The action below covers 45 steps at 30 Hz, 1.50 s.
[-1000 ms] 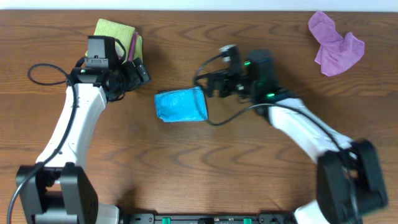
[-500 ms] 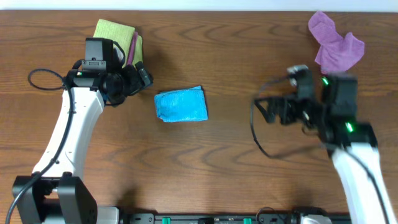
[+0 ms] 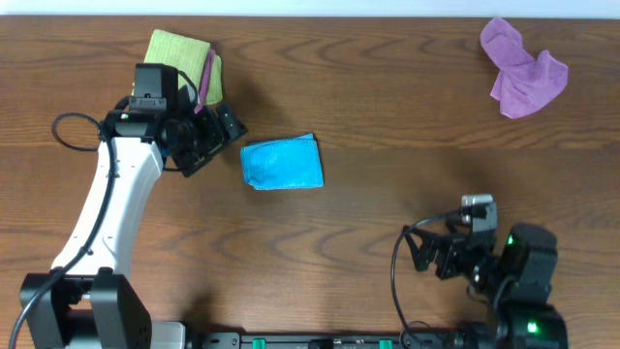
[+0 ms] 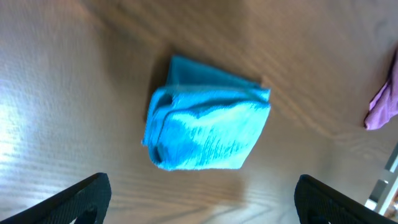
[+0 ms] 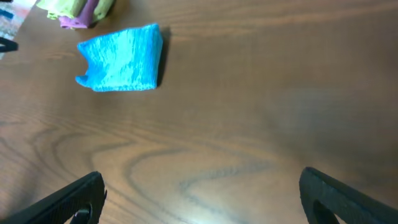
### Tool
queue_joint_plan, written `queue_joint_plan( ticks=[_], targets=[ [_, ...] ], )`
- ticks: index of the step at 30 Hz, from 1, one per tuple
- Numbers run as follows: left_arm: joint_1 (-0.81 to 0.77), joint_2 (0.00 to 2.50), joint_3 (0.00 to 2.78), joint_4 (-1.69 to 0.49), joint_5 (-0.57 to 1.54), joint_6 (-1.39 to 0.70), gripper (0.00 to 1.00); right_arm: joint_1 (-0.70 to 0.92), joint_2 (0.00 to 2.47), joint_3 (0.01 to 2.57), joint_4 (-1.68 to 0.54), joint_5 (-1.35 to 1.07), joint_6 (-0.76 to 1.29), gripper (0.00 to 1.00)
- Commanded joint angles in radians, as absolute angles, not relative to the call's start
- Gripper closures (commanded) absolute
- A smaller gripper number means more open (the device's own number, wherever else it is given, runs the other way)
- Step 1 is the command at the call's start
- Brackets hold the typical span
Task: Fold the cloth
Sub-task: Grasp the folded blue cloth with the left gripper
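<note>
The sky-blue cloth (image 3: 282,163) lies folded into a small thick rectangle on the wooden table. It also shows in the left wrist view (image 4: 205,129) and the right wrist view (image 5: 120,59). My left gripper (image 3: 231,130) is open and empty, just left of the cloth, not touching it; its fingertips frame the cloth in the left wrist view (image 4: 202,202). My right gripper (image 3: 426,253) is open and empty, far from the cloth near the front right of the table; its fingers frame bare wood in the right wrist view (image 5: 202,199).
A folded lime-green cloth (image 3: 180,54) with a purple strip lies at the back left, behind the left gripper. A crumpled lilac-purple cloth (image 3: 523,70) lies at the back right. Black cables trail from both arms.
My right arm has pulled back from beside the blue cloth to the front right of the table. My left gripper has shifted slightly toward the cloth. The cloth has not moved.
</note>
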State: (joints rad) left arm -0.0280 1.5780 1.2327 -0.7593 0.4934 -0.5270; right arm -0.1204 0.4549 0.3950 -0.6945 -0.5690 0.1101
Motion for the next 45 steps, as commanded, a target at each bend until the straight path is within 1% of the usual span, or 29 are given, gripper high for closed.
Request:
queue_joint_plan(
  ticks=[1,6,11,19,25,32,39,45],
  targets=[
    [-0.024,1.567,1.18,-0.765,0.53,-0.543,0.04,-0.128,0.376,0.365,-0.722,-0.572,0.18,0.01],
    [-0.024,1.567,1.083,-0.703,0.574,-0.559,0.05,-0.128,0.352,0.364,-0.744,-0.573,0.187,0.01],
    [-0.028,1.567,0.953,-0.538,0.642,-0.647,0.05,-0.128,0.353,0.364,-0.745,-0.573,0.187,0.01],
    [-0.028,1.567,0.772,-0.306,0.666,-0.789,0.05,-0.128,0.353,0.364,-0.745,-0.572,0.186,0.01],
    [-0.047,1.569,0.686,-0.168,0.673,-0.863,0.05,-0.128,0.353,0.364,-0.745,-0.572,0.186,0.01],
    [-0.097,1.571,0.641,-0.062,0.624,-0.937,0.04,-0.128,0.353,0.364,-0.745,-0.572,0.186,0.01],
    [-0.159,1.589,0.64,-0.002,0.539,-1.004,0.04,-0.128,0.353,0.364,-0.745,-0.572,0.186,0.01],
    [-0.184,1.613,0.64,0.061,0.505,-1.041,0.0,-0.128,0.353,0.364,-0.745,-0.572,0.186,0.01]
  ],
)
